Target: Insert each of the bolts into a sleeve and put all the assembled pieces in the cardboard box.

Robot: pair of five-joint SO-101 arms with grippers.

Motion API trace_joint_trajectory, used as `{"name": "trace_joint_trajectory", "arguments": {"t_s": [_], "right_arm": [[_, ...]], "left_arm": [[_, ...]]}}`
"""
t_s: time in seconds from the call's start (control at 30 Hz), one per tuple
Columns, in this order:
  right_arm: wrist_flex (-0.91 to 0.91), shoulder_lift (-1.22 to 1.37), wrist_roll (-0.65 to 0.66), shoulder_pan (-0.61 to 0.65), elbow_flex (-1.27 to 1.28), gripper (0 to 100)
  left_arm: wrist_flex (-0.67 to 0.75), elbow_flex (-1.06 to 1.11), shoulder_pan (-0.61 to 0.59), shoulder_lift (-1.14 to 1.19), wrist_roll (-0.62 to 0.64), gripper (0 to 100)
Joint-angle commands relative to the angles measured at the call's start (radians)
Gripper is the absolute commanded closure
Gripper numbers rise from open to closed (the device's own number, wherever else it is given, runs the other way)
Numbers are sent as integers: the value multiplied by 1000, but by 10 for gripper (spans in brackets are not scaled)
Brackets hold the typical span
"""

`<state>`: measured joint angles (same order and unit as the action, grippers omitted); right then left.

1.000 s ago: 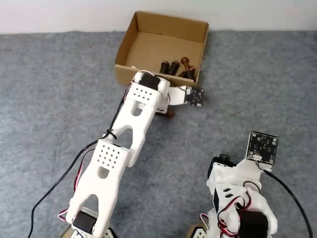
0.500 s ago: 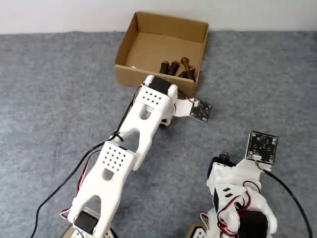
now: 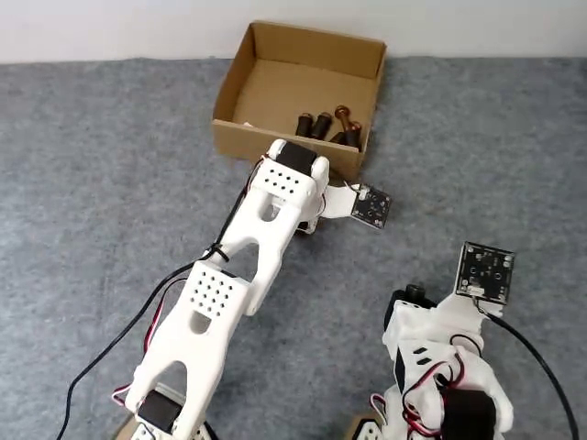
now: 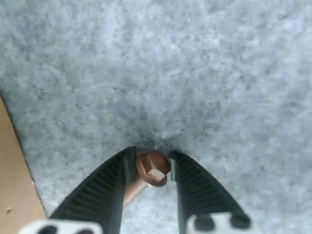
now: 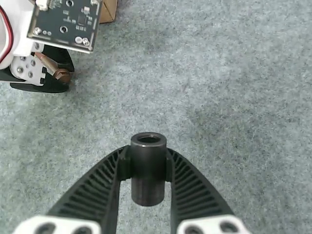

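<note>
Farthest back from the cardboard box (image 3: 237, 137): right tool (image 5: 147, 157), fingers narrowed to the width of a dark sleeve (image 5: 147, 170), clamping it from both sides. Sleeve upright, open bore facing up, held over the grey worktop (image 3: 477, 147).

Much nearer the box, just off its near corner on the right arm's side: left tool (image 4: 152, 155), almost closed, pinching a copper-coloured bolt (image 4: 153, 168). Bolt head between the fingertips, shank running back along one finger. Resting on the worktop or just above it: cannot tell. Box wall just beside this tool.

Inside the box, against the wall on that same side, close to the near corner: assembled pieces (image 3: 323, 124), a tight cluster of dark sleeves with copper bolt heads showing.
</note>
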<state>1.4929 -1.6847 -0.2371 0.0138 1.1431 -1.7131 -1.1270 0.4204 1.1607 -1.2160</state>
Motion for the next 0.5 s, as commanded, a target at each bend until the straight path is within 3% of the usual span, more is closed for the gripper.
{"name": "trace_joint_trajectory", "arguments": {"t_s": [0.0,0.2,0.47], "right_arm": [[-13,1,-11,-5,-3,991],[-13,1,-11,-7,-3,991],[-13,1,-11,-7,-3,991]], "left_arm": [[-40,-18,3,-12,110,931],[-40,-18,6,-12,379,931],[-41,-33,-2,-40,827,961]]}}
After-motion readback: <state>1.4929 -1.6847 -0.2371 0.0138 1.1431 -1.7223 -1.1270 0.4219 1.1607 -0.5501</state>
